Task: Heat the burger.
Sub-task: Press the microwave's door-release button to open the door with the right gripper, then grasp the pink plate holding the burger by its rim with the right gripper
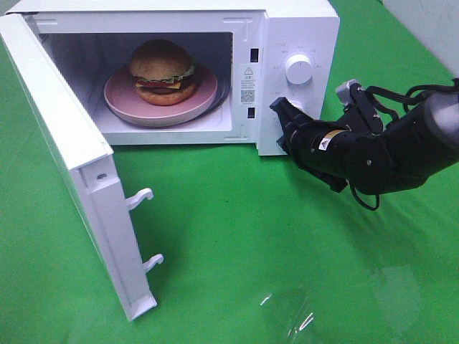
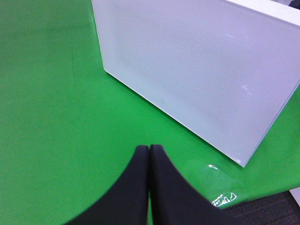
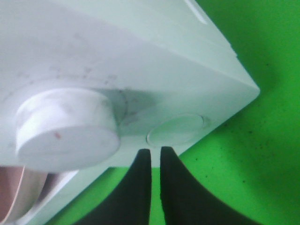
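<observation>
**Burger** (image 1: 162, 72): one, whole, with bun, lettuce, cheese, tomato and patty stacked. It sits upright in the middle of a pink plate (image 1: 118, 97) inside the microwave (image 1: 301, 29) cavity.

**Door** (image 1: 64, 165): swung fully open at 9 o'clock of the cavity. Its two latch hooks show on the free edge.

**Control panel:** at 3 o'clock of the cavity. It has an upper dial (image 1: 298, 69), a lower dial (image 3: 65, 129) and a flat round button (image 3: 176, 129) just beside the lower dial, near the casing's corner.

**Right fingers** (image 3: 164, 159): at 6 o'clock of the upper dial, tips up against the panel front by the button. They are parted by a thin slit and grasp nothing.

**Left fingers** (image 2: 152, 154): clenched tip to tip and empty, over the green worktop (image 1: 251, 215) near the door's outer face.
</observation>
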You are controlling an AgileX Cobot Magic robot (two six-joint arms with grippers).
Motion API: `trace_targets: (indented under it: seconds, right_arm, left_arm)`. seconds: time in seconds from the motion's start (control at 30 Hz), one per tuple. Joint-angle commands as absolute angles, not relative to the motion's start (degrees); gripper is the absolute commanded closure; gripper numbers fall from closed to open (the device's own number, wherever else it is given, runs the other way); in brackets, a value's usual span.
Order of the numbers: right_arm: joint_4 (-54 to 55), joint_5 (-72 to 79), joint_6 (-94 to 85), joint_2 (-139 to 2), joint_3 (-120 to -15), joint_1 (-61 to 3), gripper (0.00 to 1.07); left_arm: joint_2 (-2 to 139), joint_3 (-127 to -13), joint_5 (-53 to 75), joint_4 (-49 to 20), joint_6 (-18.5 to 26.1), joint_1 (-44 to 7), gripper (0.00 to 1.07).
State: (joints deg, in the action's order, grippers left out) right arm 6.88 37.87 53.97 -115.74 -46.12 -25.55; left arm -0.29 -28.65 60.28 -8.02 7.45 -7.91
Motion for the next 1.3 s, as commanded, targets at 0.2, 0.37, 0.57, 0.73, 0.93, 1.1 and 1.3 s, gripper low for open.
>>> trace_targets:
  seconds: [0.2,0.37,0.57,0.73,0.93,1.1,1.3]
  right_arm:
    - [-7.73,35.35,52.43,-112.07,-45.66,-25.38,0.81]
    - [-17.02,31.51,52.48,-109.26,-45.66,-25.44,0.6]
    - [-24.69,24.35,52.88,-105.65,-45.66,-25.55,0.49]
    - [-34.55,22.17,52.88,-102.62,-45.72,-25.55,0.45]
    - [-46.98,22.17,57.7,-101.3,-45.72,-25.55,0.45]
    - [-59.53,23.84,62.51,-101.3,-45.95,-25.55,0.45]
    - [-69.96,23.95,68.12,-101.3,-48.24,-25.55,0.45]
  left_arm:
    - [-1.66,-28.48,59.59,-8.02,7.62,-7.68,1.06]
    - [-1.66,-28.48,59.59,-8.02,7.62,-7.68,1.06]
    - [-1.66,-28.48,59.59,-8.02,7.62,-7.68,1.06]
    - [-1.66,-28.48,59.59,-8.02,7.62,-7.68,1.06]
    - [-1.66,-28.48,59.59,-8.02,7.62,-7.68,1.06]
    - [-1.66,-28.48,59.59,-8.02,7.62,-7.68,1.06]
    - [-1.66,-28.48,59.59,-8.02,7.62,-7.68,1.06]
